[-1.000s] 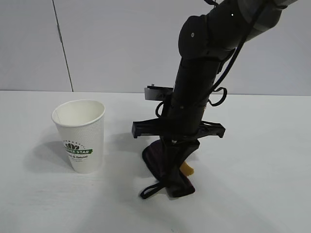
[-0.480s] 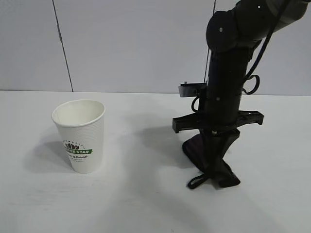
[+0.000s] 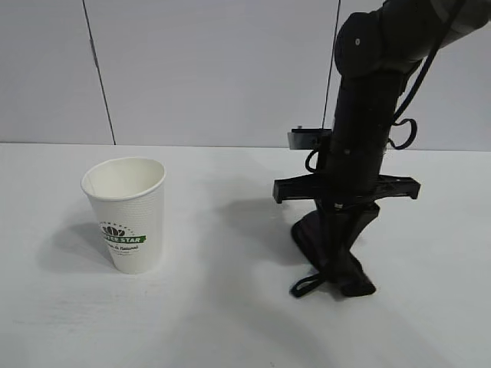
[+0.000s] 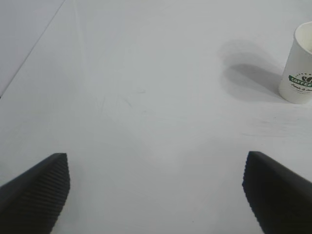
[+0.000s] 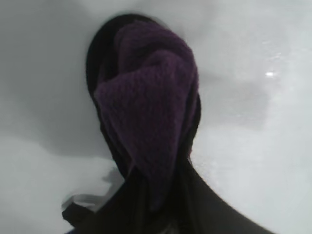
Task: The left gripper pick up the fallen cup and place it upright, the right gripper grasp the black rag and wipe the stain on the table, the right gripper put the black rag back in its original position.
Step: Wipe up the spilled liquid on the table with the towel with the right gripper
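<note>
The matte white table (image 3: 230,322) carries an upright ribbed paper cup (image 3: 126,213) with a green logo at its left side. Well right of it, the right gripper (image 3: 335,264) points straight down, fingers pinched on the dark fuzzy black rag (image 3: 326,249), which is bunched against the tabletop with a loop trailing. The left gripper (image 4: 156,187) hovers wide apart and empty over bare table, the cup far off.

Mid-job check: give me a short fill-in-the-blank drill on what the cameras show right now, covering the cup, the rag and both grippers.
1. The white paper cup with a green logo stands ____ on the white table.
2. The right gripper is shut on the dark ____.
3. The left gripper, seen only in its wrist view, has its fingers ____.
4. The rag's lower end ____ the tabletop.

Missing words: upright; rag; open; touches
</note>
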Available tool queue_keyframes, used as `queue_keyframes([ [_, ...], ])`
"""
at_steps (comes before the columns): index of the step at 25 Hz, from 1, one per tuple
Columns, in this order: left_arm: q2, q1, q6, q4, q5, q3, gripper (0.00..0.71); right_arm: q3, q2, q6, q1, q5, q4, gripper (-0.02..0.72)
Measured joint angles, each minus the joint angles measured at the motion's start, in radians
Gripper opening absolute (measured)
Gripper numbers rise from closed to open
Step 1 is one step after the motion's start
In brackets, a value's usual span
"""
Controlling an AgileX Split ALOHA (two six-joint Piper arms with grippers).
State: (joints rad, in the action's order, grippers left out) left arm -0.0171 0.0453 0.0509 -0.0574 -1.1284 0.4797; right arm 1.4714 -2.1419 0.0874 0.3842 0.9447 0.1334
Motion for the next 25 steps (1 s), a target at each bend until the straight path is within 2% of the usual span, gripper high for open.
queue_keyframes([
  [4,0.000,0.000,0.000,0.000,0.000,0.000,0.694,0.000,0.000,-0.026,0.056,-0.047,0.072,0.082],
  [8,0.000,0.000,0.000,0.000,0.000,0.000,0.694,0.000,0.000,-0.029,0.111,-0.105,0.089,0.082],
  [11,0.000,0.000,0.000,0.000,0.000,0.000,0.694,0.000,0.000,-0.029,0.118,-0.109,0.091,0.082],
  [15,0.000,0.000,0.000,0.000,0.000,0.000,0.694,0.000,0.000,-0.013,0.104,-0.065,0.037,0.082],
  [21,0.000,0.000,0.000,0.000,0.000,0.000,0.694,0.000,0.000,0.092,0.054,0.050,-0.109,0.082],
  [25,0.000,0.000,0.000,0.000,0.000,0.000,0.694,0.000,0.000,0.102,0.048,0.055,-0.124,0.082],
])
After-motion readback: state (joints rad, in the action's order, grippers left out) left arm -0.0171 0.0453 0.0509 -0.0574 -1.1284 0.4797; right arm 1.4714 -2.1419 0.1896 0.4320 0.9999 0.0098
